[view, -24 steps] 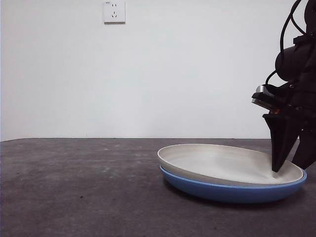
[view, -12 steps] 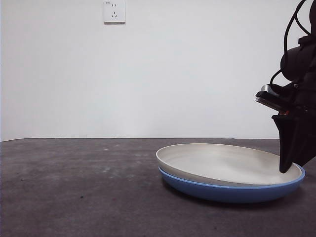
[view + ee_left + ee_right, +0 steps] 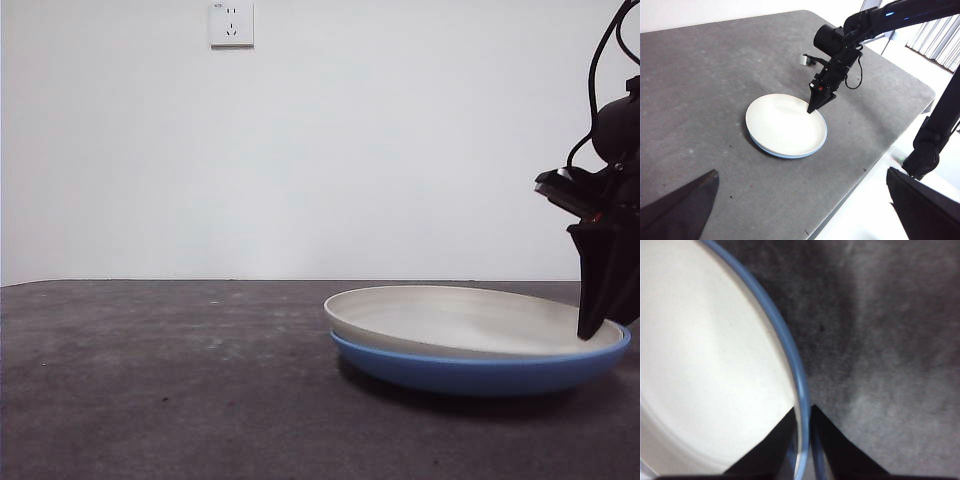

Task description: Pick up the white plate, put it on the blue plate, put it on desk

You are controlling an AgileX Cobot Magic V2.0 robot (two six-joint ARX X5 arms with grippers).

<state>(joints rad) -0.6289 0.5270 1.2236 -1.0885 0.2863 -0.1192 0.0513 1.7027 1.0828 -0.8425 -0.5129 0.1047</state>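
Because the white plate (image 3: 470, 318) nests inside the blue plate (image 3: 480, 372), both just lifted off the table (image 3: 160, 390), my right gripper (image 3: 804, 421) straddles their shared rim. Its fingers (image 3: 771, 445) are nearly together, one inside the rim and one outside, pinching the stacked edge so both plates can move as one. My left gripper waits high above, fingers spread.

bare lab: grey desk (image 3: 700, 90), white wall (image 3: 400, 140), socket (image 3: 231, 23).
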